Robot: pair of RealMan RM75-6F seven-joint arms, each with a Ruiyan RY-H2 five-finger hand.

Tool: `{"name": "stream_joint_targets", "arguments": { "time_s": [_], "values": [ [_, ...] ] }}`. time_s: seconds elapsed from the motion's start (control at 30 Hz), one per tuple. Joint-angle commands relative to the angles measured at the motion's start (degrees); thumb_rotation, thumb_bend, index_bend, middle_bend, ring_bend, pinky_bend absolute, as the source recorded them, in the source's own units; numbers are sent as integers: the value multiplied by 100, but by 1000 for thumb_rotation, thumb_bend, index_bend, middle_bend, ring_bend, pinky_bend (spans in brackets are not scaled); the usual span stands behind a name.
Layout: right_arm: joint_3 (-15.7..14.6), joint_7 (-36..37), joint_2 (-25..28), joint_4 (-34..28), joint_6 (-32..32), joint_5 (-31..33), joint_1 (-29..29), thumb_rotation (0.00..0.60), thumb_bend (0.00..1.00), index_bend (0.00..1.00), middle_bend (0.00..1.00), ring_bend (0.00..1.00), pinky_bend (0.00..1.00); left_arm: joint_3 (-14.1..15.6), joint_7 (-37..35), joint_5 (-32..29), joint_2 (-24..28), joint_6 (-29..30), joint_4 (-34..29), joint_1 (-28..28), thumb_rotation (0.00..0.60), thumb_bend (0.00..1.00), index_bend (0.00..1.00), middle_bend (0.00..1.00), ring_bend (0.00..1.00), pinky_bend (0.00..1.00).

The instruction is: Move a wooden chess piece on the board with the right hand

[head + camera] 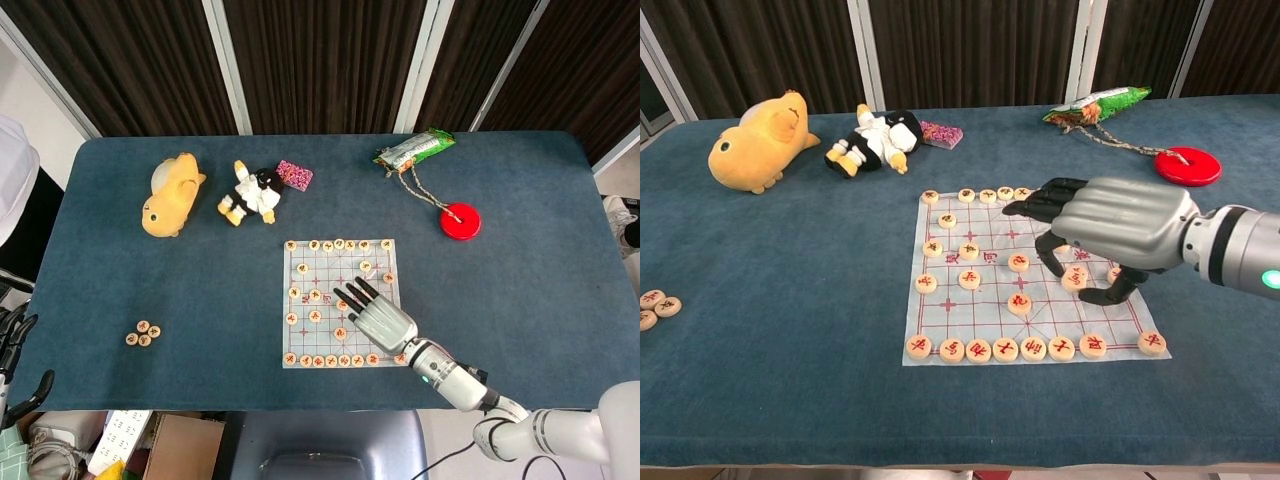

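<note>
Wooden chess piece (pixel 1075 278) is held between the right hand's curled fingers above the xiangqi board (pixel 940 330).

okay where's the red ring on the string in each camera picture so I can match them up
Head view: the red ring lies right of centre on the blue table, up and right of the chess board.
Chest view: the red ring lies near the far right edge, behind the right hand.
Shared landmark: the green snack bag, which the ring's string runs up to in both views.
</note>
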Motion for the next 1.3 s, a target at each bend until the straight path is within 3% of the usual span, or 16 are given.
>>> {"name": "stream_joint_targets", "arguments": {
  "time_s": [0.03,0.37,0.9,1.07,1.13,1.3],
  "values": [
    [-38,122,-41,115,-21,-23,-55,600,449,635,57,0,0,3,20,8,-8,-16,0,-10,600,363,0,0,0,19],
    [22,344,-326,547,-211,-20,-55,600,450,627,57,0,0,-4,-25,-3,2,-25,0,-26,600,361,0,0,0,20],
    [108,274,-189,347,-137,23,-161,600,450,489,59,0,0,13,-47,5,18,-71,-4,-52,600,361,0,0,0,19],
    [139,876,295,-272,788,-384,-551,600,449,394,60,0,0,-8,-59,-41,18,-61,3,-47,600,362,0,0,0,19],
    [100,1070,556,-582,1329,-545,-840,600,450,310,58,0,0,-11,-46,-34,16,-48,5,-46,600,361,0,0,0,19],
    [-462,1145,1463,-1682,2834,-536,-2152,600,439,30,1,0,0,10,74,99,-5,60,-11,-21,600,364,0,0,0,19]
  ]
}}
